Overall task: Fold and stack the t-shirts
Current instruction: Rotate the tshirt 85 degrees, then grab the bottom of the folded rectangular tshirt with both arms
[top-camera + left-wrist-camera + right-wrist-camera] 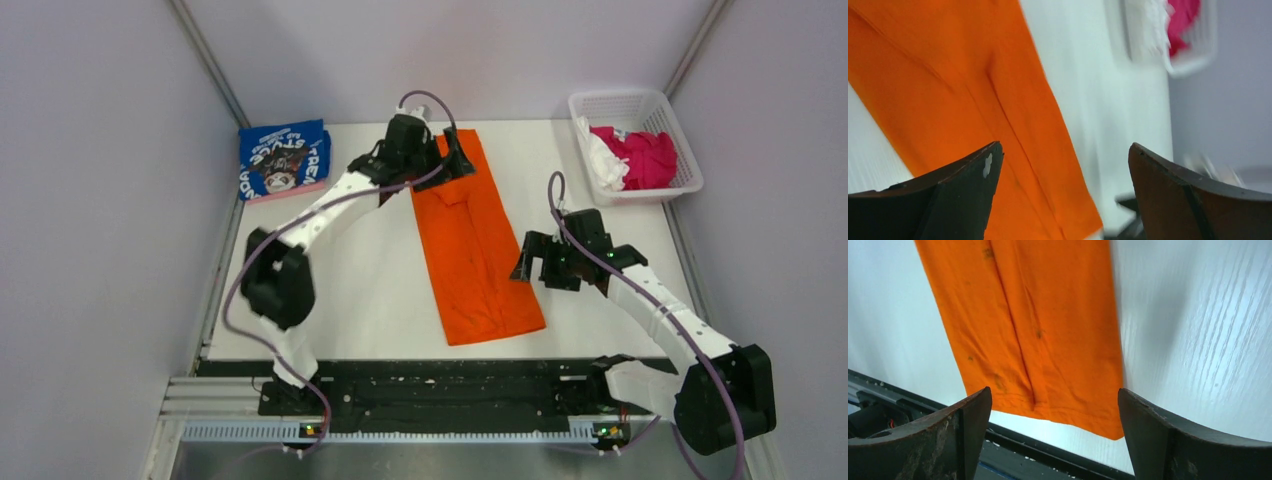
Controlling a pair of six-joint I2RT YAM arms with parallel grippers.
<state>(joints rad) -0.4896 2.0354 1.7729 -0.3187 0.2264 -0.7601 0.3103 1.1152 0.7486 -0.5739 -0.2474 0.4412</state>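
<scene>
The white surface (360,290) carries one orange t-shirt (472,240), folded into a long strip that runs from far to near down the middle. Only the overhead view shows all the rest. One blue t-shirt (285,158) lies folded, print up, at the far left corner, with a pink edge showing under its near side. One white basket (615,97) at the far right corner holds one magenta t-shirt (645,155) and one white t-shirt (603,160), both bunched. That makes four shirts counted, and two pairs of fingers.

The left wrist view catches the basket only as a blur at its top right. The right wrist view alone shows small dark marks on the orange cloth, and its near hem lying by the black rail (1008,455).

The left fingers (963,190) are spread wide with nothing between them. They are over the strip's far end, and the cloth runs under one of them. The right fingers (948,435) are likewise spread and empty, just beside the strip's right edge, toward its near end.
</scene>
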